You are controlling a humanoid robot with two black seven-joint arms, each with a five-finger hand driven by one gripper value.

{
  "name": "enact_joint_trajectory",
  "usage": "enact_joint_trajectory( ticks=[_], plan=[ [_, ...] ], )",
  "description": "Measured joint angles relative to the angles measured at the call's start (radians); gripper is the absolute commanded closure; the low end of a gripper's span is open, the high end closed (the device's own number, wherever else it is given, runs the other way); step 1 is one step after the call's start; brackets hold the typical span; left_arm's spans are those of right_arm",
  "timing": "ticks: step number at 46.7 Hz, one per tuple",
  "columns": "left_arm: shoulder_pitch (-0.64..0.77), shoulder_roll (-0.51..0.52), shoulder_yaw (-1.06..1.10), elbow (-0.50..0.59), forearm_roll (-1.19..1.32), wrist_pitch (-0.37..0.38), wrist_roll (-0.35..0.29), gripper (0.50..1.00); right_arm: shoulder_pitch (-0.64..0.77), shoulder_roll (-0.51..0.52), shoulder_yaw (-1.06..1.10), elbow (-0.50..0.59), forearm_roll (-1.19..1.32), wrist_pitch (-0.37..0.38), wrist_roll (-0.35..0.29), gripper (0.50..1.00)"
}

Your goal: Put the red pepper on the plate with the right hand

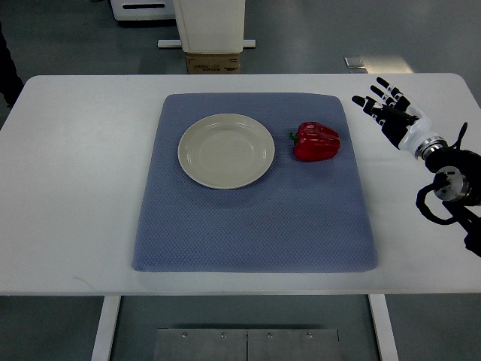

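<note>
A red pepper (316,141) with a green stem lies on its side on a blue mat (255,218), just right of a cream plate (226,150). The plate holds nothing. My right hand (385,105) is over the white table to the right of the mat, fingers spread and holding nothing, about a hand's width right of the pepper. My left arm does not show.
The mat lies on a white table (75,188). Beyond the table's far edge stand a cardboard box (214,63) and a white unit (210,24). A dark shape shows at the left edge (7,71).
</note>
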Motion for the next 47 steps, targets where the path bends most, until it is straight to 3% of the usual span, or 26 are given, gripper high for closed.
enact_joint_trajectory(
  ticks=[14,47],
  plan=[
    [-0.001,0.000,0.000,0.000,0.000,0.000,0.000,0.500,0.002,0.001,0.002,-0.035,0.001,-0.001,0.032,0.500],
    [0.000,0.000,0.000,0.000,0.000,0.000,0.000,0.500,0.012,0.000,0.003,-0.082,0.002,-0.003,0.027,0.500]
  ],
)
